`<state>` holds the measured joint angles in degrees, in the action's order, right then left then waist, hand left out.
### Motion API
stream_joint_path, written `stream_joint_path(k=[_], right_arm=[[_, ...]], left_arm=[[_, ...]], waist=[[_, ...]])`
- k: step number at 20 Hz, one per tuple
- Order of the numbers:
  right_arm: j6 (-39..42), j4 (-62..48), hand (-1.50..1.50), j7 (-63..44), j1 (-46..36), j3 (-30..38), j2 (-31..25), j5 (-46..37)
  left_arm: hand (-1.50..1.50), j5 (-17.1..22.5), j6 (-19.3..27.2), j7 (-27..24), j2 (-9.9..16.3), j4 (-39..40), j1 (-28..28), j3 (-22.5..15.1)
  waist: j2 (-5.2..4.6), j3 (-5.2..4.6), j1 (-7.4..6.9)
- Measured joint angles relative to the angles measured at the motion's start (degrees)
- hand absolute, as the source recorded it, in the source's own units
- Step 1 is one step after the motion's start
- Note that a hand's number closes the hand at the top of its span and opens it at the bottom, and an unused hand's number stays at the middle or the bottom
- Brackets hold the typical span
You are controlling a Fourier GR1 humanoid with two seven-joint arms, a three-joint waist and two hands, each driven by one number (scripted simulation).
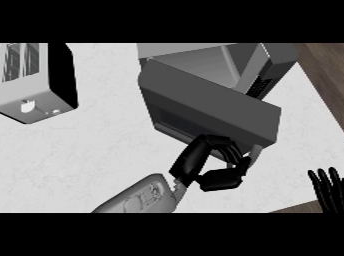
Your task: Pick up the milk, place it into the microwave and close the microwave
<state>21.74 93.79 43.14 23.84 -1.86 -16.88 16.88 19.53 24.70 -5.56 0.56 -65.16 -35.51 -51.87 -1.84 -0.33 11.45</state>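
Grey forearm point(142, 197) rises from the view's lower edge toward the microwave point(227, 75), carrying the left hand point(208, 167), whose fingers curl against the lower edge of the microwave's door point(204, 107); whether they clasp anything besides the door I cannot tell. That door stands swung partway out in front of the microwave's cavity. No milk shows anywhere; it may be hidden behind the door. Below and right of the microwave, the right hand point(334, 192) rests open, fingers up. Left of the microwave, well apart, a toaster point(33, 80) sits on the white counter point(71, 150).
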Motion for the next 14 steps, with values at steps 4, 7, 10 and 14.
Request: stream_joint_path(k=[4, 7, 10, 14], right_arm=[[1.0, 2.8, -1.5, -1.7, 0.5, -0.7, -1.3, 1.6], [1.8, 4.8, -1.5, -3.0, 0.7, -1.3, -2.4, 2.6], [2.5, 6.6, -1.5, -3.9, 0.9, -1.8, -3.2, 3.6], [3.2, 8.7, -1.5, -5.1, 1.7, -2.3, -4.1, 5.0]], left_arm=[[1.5, 3.2, 3.6, -2.1, -0.3, 3.0, -2.8, 1.6], [1.5, 6.0, 5.0, -3.5, -0.6, 5.1, -4.7, 2.6], [1.5, 9.4, 5.2, -5.1, -0.6, 6.7, -6.2, 4.1], [1.5, 12.8, 5.6, -6.9, -0.6, 9.6, -8.4, 5.9]], waist=[[-0.42, -0.01, 1.46], [-0.85, -0.03, 2.52], [-1.33, -0.07, 3.56], [-1.75, -0.06, 5.07]])
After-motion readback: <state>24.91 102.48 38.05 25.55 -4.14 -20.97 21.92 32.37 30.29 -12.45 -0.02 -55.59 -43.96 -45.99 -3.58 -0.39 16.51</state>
